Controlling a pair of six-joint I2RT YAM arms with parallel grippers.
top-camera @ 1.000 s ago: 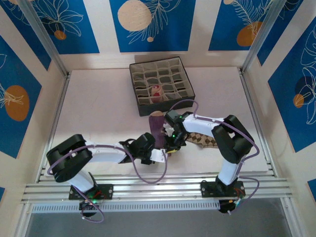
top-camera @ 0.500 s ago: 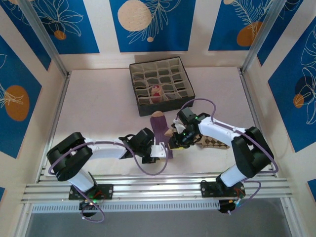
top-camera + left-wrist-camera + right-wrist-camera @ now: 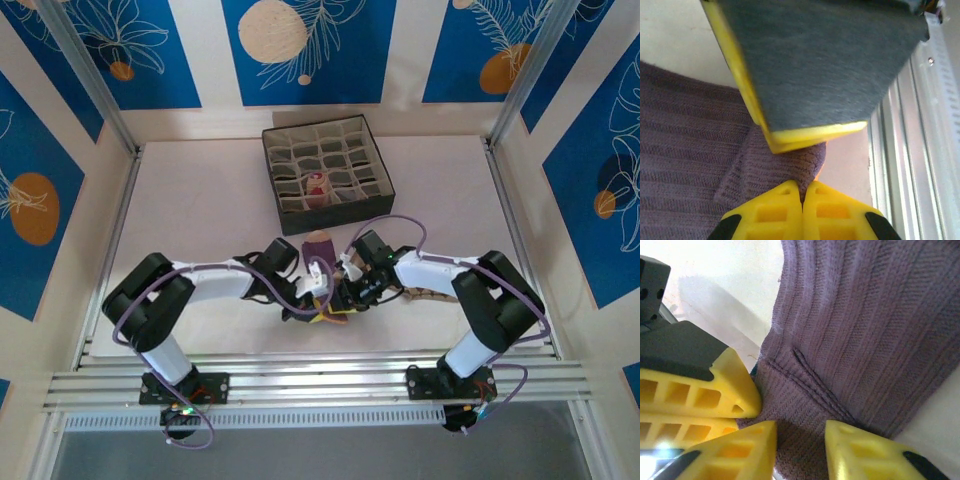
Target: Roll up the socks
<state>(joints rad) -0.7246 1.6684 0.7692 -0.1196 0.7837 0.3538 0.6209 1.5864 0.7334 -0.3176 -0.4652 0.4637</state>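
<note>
Socks counted: three. You have the dark purple sock [image 3: 320,248] lying flat on the table [image 3: 200,220]. The beige sock [image 3: 316,187] sits in one compartment of the single grey box [image 3: 382,190]. The diamond-patterned sock [image 3: 432,293] is partly hidden under the right arm.

Grippers counted: two, both at the purple sock's near end. That sock's long axis runs far to near, with the beige toe toward the box and the cuff toward the arm bases.

Your left gripper [image 3: 322,308] is pressed together, pinching a fold of the cuff. The left wrist view makes this plain, whereas overhead the fingertips are too small to judge. Your right gripper [image 3: 800,432] stands spread, its fingers apart over the cuff fabric without clamping it, as the right wrist view shows. The overhead view gives you the toe direction.
</note>
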